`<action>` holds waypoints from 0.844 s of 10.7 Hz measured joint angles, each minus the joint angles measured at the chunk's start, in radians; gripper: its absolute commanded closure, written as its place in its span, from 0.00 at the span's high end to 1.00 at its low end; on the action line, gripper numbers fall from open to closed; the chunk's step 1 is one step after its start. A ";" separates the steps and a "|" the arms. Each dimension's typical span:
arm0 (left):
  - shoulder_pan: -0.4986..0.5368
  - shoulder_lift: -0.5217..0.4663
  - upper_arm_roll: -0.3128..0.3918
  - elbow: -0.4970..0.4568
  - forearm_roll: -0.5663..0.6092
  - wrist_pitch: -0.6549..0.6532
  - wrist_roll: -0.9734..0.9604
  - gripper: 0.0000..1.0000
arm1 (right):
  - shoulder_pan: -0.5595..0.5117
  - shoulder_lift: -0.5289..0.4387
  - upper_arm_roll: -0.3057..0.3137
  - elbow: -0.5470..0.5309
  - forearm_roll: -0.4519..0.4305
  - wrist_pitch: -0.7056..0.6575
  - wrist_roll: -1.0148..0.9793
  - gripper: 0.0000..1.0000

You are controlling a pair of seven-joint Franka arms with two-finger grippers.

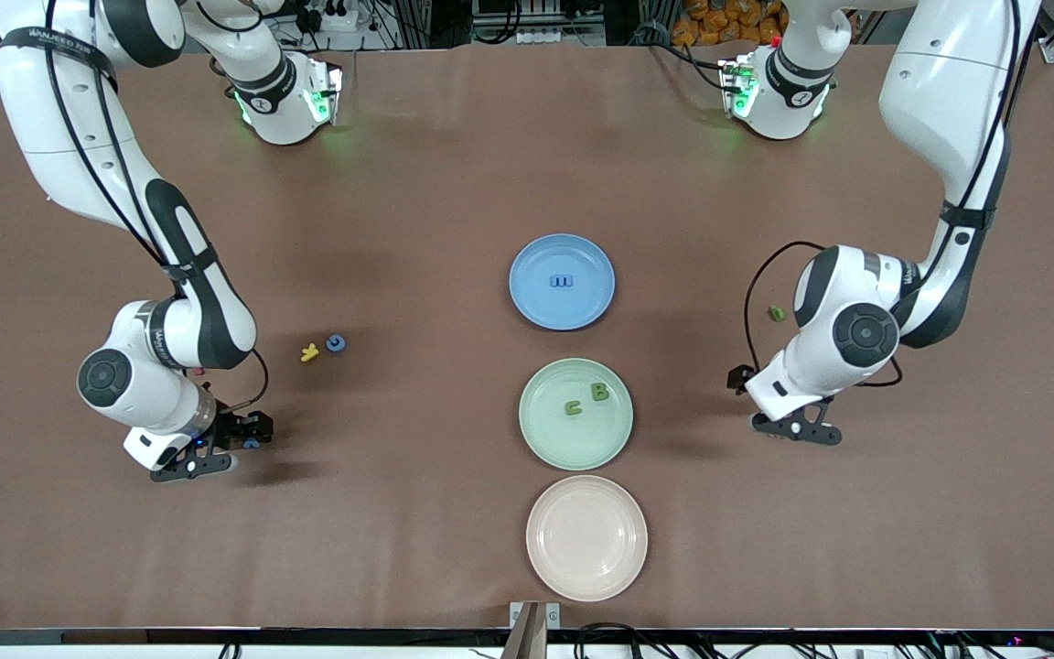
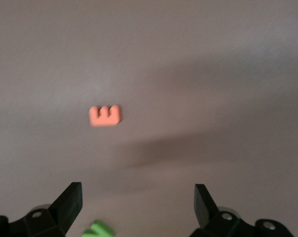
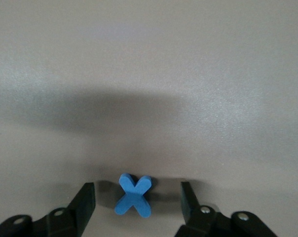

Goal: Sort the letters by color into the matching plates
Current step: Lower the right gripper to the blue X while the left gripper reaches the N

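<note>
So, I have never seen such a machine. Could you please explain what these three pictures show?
Two white robot arms sort toy letters into plates by color. One picture looks down on the whole table; the other two come from cameras on each wrist. In a row lie a blue plate with one blue letter, a green plate with two green letters, and a cream plate. The right claw is low, open around a blue X, not yet gripping. The left claw is open and empty near an orange E.

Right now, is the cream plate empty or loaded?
Empty. The cream plate shows only bare surface in the front view, while the green plate holds two green letters.
</note>
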 measured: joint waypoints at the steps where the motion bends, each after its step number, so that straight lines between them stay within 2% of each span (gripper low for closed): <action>1: 0.028 -0.037 -0.001 -0.066 0.000 0.050 0.000 1.00 | 0.001 0.002 0.000 -0.002 -0.001 0.002 0.000 0.65; 4: 0.071 -0.158 -0.002 -0.257 0.000 0.137 -0.028 1.00 | 0.001 0.004 0.000 -0.004 -0.009 0.004 0.000 0.60; 5: 0.076 -0.195 -0.002 -0.307 0.000 0.141 -0.072 1.00 | 0.000 0.004 0.000 -0.004 -0.012 0.004 0.000 0.55; 9: 0.143 -0.227 -0.004 -0.377 0.000 0.159 -0.198 1.00 | 0.000 0.002 0.000 -0.004 -0.018 0.005 0.001 0.43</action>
